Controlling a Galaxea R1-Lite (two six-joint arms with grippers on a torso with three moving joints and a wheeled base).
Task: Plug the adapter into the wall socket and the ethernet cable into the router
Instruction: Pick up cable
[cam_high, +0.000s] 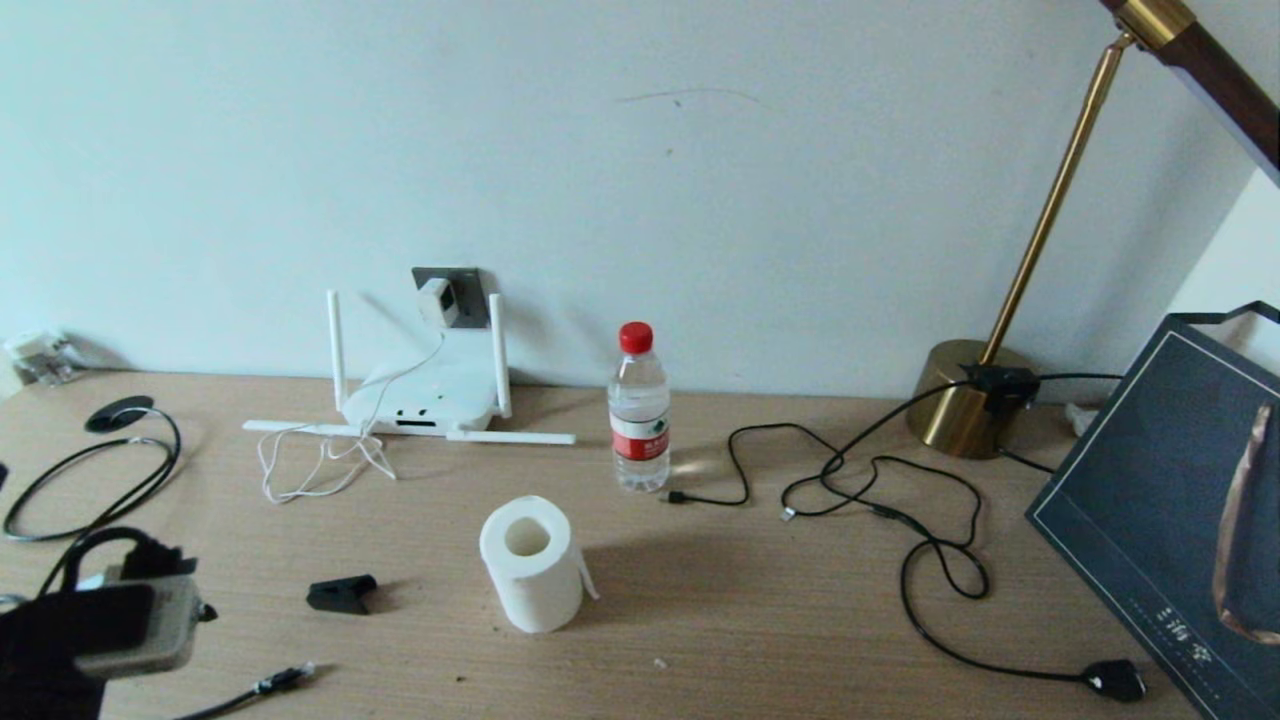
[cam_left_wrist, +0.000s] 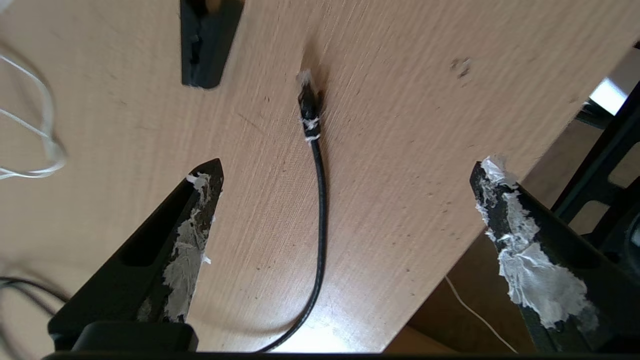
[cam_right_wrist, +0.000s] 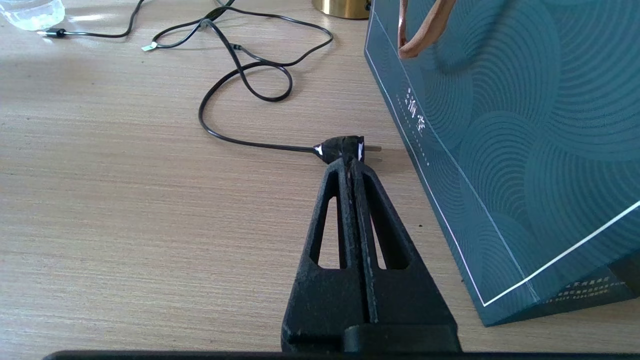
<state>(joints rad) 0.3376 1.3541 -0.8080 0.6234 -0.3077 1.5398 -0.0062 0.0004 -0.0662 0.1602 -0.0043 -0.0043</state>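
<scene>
The white adapter (cam_high: 440, 300) sits against the dark grey wall socket (cam_high: 472, 284) on the wall, and its thin white cord drops to the router (cam_high: 425, 400) below. The ethernet cable (cam_left_wrist: 322, 200) lies loose on the desk near the front left edge, its clear connector (cam_left_wrist: 309, 107) pointing away from my left gripper (cam_left_wrist: 350, 165). That gripper hovers above the cable, open wide, with the cable running between its fingers (cam_left_wrist: 200, 220) untouched. In the head view the cable's tip (cam_high: 285, 680) lies just right of my left arm (cam_high: 120, 620). My right gripper (cam_right_wrist: 350, 162) is shut on nothing, low over the desk.
A paper roll (cam_high: 530, 565), a water bottle (cam_high: 639, 410) and a small black piece (cam_high: 342, 593) stand mid-desk. Black cords (cam_high: 880, 500) sprawl right, ending in a two-pin plug (cam_right_wrist: 342, 148) just beyond my right gripper. A dark gift bag (cam_high: 1170, 520) and brass lamp base (cam_high: 965, 400) fill the right.
</scene>
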